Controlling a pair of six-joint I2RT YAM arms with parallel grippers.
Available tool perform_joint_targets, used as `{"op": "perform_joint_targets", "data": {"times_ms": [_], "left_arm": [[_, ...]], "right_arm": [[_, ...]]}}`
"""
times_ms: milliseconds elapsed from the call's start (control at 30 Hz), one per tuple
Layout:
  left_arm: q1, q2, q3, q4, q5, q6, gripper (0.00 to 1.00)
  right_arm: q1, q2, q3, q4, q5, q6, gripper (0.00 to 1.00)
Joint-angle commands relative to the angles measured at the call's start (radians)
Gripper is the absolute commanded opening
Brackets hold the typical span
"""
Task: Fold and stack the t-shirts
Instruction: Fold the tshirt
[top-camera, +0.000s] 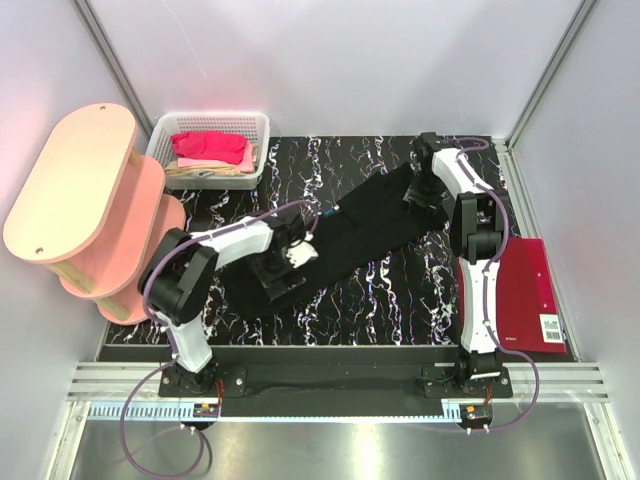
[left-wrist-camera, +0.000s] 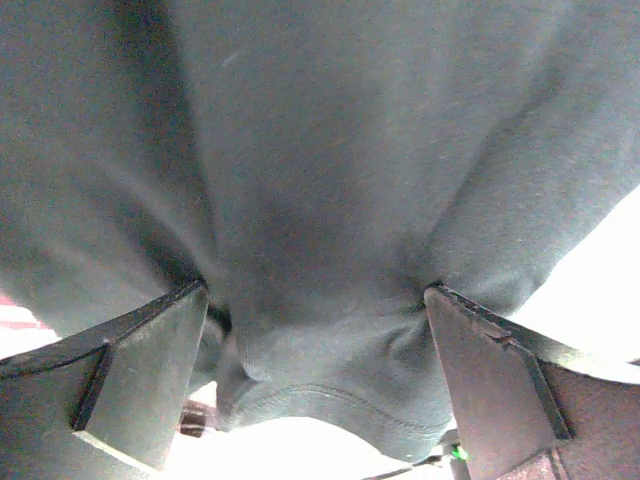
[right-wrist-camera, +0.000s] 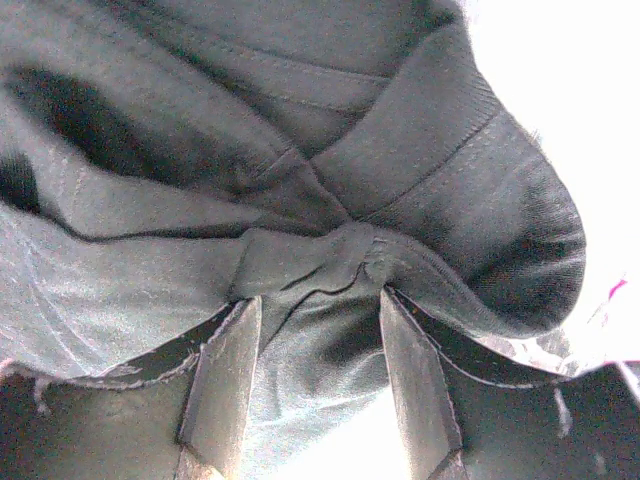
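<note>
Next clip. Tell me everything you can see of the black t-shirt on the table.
The black t-shirt is soft dark knit cloth, with no print showing. It is stretched in a long diagonal band over the marbled table, from near left to far right. The left gripper pinches a bunched hem at its near end; the right gripper pinches gathered, ribbed-edged cloth at its far end.

Black marbled table (top-camera: 340, 310); black t-shirt (top-camera: 370, 225); white basket (top-camera: 220, 116); perhaps a red folder (top-camera: 525, 290)

The right gripper (right-wrist-camera: 315, 300) pinches a bunched fold of the black t-shirt (right-wrist-camera: 450, 150)
</note>
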Motion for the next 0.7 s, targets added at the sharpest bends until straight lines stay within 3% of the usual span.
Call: {"op": "perform_joint_targets", "data": {"times_ms": [0, 233, 433, 533, 667], "left_arm": [[-0.067, 0.092, 0.088, -0.050, 0.135, -0.043, 0.98], [-0.176, 0.223, 0.241, -0.088, 0.213, -0.075, 0.98], [-0.193, 0.267, 0.390, -0.139, 0.304, -0.108, 0.98], [-0.193, 0.211, 0.441, -0.174, 0.373, -0.097, 0.98], [-0.193, 0.016, 0.473, -0.191, 0.403, -0.089, 0.99]], "right_arm": [[-0.065, 0.098, 0.116, -0.004, 0.045, -0.029, 0.57], [-0.109, 0.253, 0.438, -0.085, 0.031, -0.038, 0.54], [-0.167, 0.304, 0.605, -0.062, -0.001, -0.033, 0.50], [-0.172, 0.281, 0.610, -0.008, -0.001, -0.056, 0.50], [-0.172, 0.226, 0.601, 0.074, -0.036, -0.072, 0.50]]}}
